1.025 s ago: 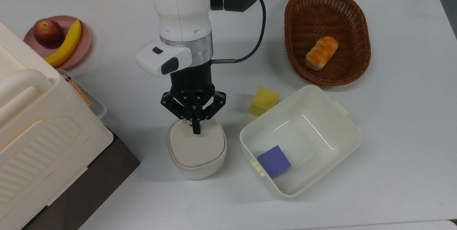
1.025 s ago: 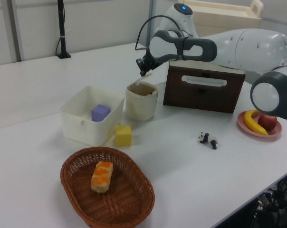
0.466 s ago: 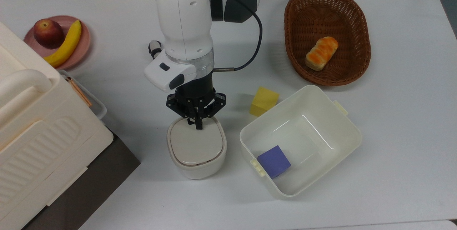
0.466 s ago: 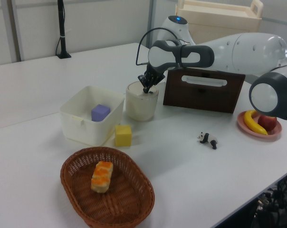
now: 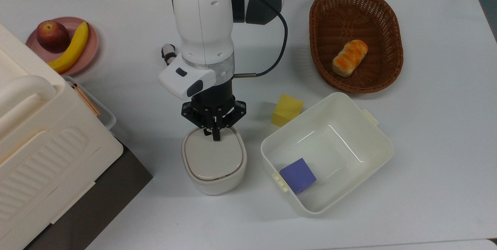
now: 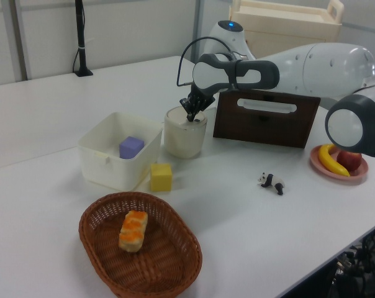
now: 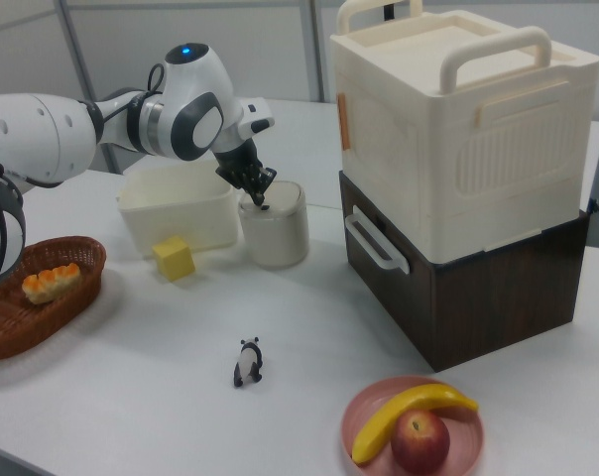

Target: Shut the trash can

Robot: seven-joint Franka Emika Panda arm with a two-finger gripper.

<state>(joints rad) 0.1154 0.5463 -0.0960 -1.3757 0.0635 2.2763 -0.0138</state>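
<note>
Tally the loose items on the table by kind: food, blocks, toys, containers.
Food: 3 — apple, banana, bread
Blocks: 2 — yellow block, purple block
Toys: 1 — panda
Containers: 4 — trash can, tub, basket, plate
Total: 10

Cream trash can (image 5: 214, 162), beige lid. Black claw (image 5: 214, 136). White tabletop (image 5: 427, 125). Brown woven basket (image 5: 356, 38). Yellow block (image 5: 286, 110); purple block (image 5: 298, 175). Pink plate (image 5: 90, 46): red apple (image 5: 52, 35), yellow banana (image 5: 72, 48).

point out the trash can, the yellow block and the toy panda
trash can (image 5: 212, 160), top view, middle of its lid
yellow block (image 5: 286, 109), top view, top face
toy panda (image 7: 249, 363), right view, its body
</note>
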